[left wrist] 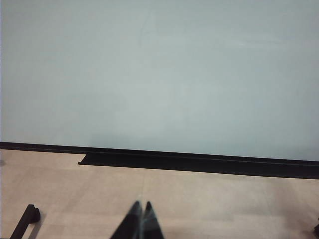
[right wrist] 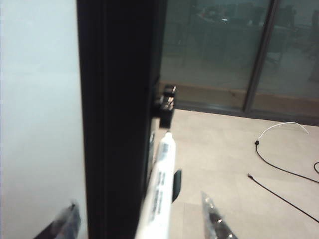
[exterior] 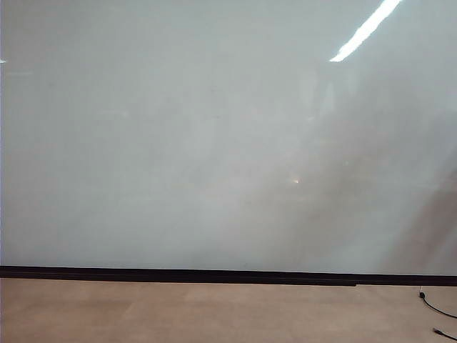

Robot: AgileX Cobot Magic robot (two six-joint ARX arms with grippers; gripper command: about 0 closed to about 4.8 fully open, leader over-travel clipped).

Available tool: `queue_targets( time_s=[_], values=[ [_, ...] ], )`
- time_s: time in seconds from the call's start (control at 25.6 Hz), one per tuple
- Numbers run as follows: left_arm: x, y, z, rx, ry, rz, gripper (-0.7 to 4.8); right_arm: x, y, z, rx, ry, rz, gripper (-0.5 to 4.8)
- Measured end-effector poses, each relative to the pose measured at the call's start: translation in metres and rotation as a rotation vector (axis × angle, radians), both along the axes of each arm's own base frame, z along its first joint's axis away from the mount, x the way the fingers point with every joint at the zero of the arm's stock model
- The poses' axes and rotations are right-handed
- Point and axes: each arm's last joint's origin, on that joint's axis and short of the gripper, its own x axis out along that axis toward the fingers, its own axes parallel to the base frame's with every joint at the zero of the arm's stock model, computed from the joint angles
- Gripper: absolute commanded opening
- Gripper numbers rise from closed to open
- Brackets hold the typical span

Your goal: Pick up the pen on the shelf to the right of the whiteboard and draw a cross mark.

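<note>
Glossy pale grey whiteboard (exterior: 214, 143) fills nearly all of the exterior view, with a black strip (exterior: 178, 274) along its bottom edge and tan floor (exterior: 178, 314) below; a bright light streak reflects at about one o'clock. No mark shows on the board, and neither arm appears in this view. A thin black cable (exterior: 437, 309) trails on the floor at five o'clock.

The left hand (left wrist: 141, 208) hangs low in front of the board — its two dark fingertips (left wrist: 133, 219) pressed together, holding nothing.

The right hand (right wrist: 139, 219) sits at the board's black side frame (right wrist: 119, 114), fingers (right wrist: 214, 219) spread wide. Between them lies the pen (right wrist: 160, 194), a slim white marker with a dark label band, running lengthways beside the frame; neither finger visibly touches it. Beyond its far end sits a small black bracket (right wrist: 167, 102) — further off, glass doors (right wrist: 224, 50) and loose cables (right wrist: 279, 169) on the floor.
</note>
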Motion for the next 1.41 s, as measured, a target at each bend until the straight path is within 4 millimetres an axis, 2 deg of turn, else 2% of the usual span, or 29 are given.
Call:
queue_targets(
  time_s=[0.2,0.51,0.82,0.86,1.13,1.25,1.41],
  values=[
    [0.0,0.0,0.0,0.0,0.0,0.0,-0.05,0.007,-0.005,0.002,0.025,-0.015,0.002,3.03],
    [0.0,0.0,0.0,0.0,0.0,0.0,-0.04,0.012,-0.005,-0.013,0.096,0.03,0.015,2.92],
    [0.0,0.0,0.0,0.0,0.0,0.0,-0.04,0.015,-0.006,-0.01,0.112,0.018,0.033,2.89],
    [0.0,0.0,0.0,0.0,0.0,0.0,-0.05,0.015,-0.006,-0.01,0.114,0.018,0.032,2.7],
    [0.0,0.0,0.0,0.0,0.0,0.0,-0.05,0.018,-0.008,-0.007,0.132,0.007,0.034,2.69],
    [0.0,0.0,0.0,0.0,0.0,0.0,-0.04,0.018,-0.008,-0.007,0.137,0.008,0.034,2.38],
    [0.0,0.0,0.0,0.0,0.0,0.0,-0.05,0.018,-0.008,-0.007,0.145,0.009,0.034,2.37]
  ],
)
